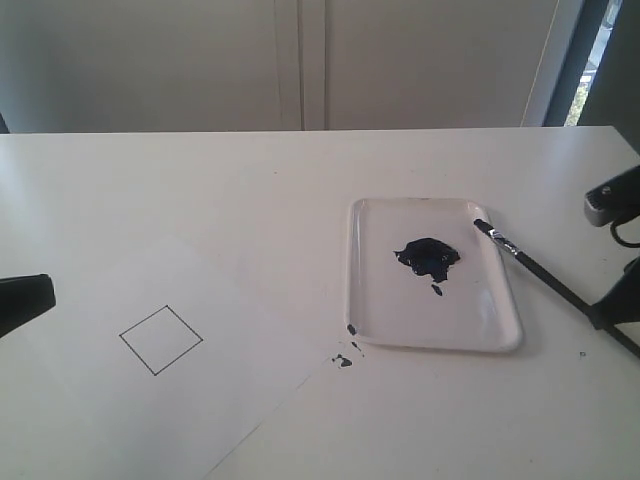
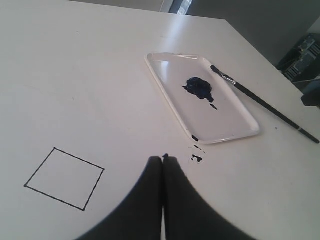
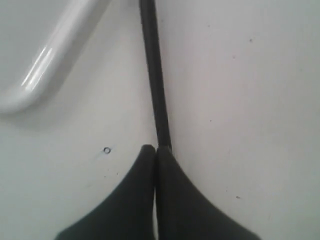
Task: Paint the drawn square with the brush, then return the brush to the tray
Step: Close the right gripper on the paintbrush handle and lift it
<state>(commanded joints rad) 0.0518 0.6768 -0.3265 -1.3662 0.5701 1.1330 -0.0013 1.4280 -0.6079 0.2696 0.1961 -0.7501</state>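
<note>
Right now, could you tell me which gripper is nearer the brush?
Right: the right gripper is just above the brush handle; the left gripper hangs far off, near the square.

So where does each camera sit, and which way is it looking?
Exterior: raised, looking down over the table at the drawn square, tray and brush; left gripper and right gripper at its edges.
Left wrist: looks past its shut gripper at square and tray.
Right wrist: close to the table, over jaws shut above the brush.
All three share tray and brush.
</note>
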